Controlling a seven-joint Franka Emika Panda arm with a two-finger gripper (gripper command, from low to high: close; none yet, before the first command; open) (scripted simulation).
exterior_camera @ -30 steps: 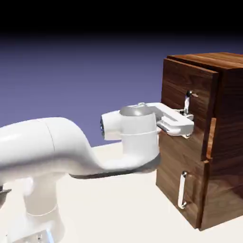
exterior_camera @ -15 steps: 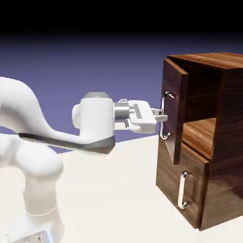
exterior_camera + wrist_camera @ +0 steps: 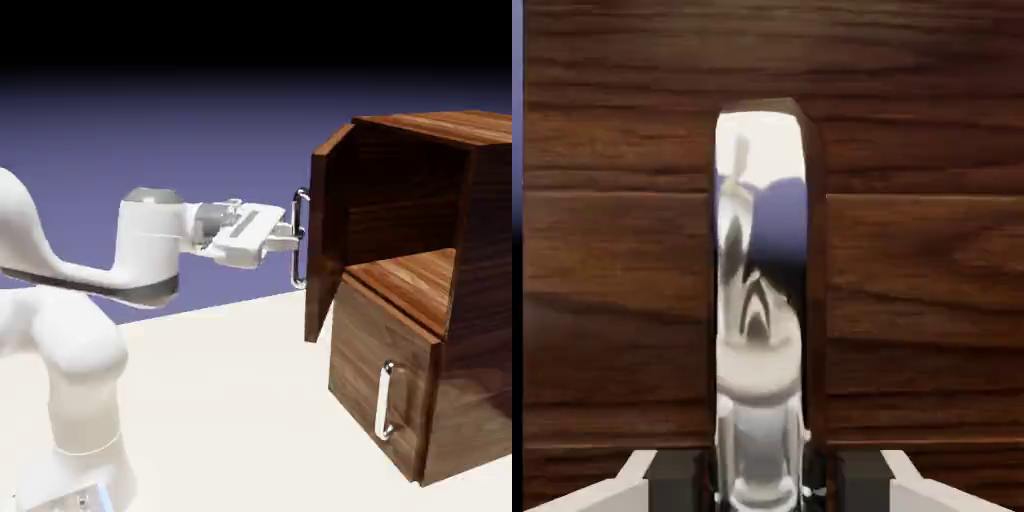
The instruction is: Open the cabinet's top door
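Gripping the upright silver handle [image 3: 298, 238], the tool [image 3: 288, 237] holds the top door [image 3: 322, 240] swung wide toward the arm.

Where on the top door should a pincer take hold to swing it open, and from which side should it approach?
On the long vertical silver bar handle of the top door, from the door's front face. The bar stands off the wood, so the pincer straddles it with one finger on each side, as the hand view shows.
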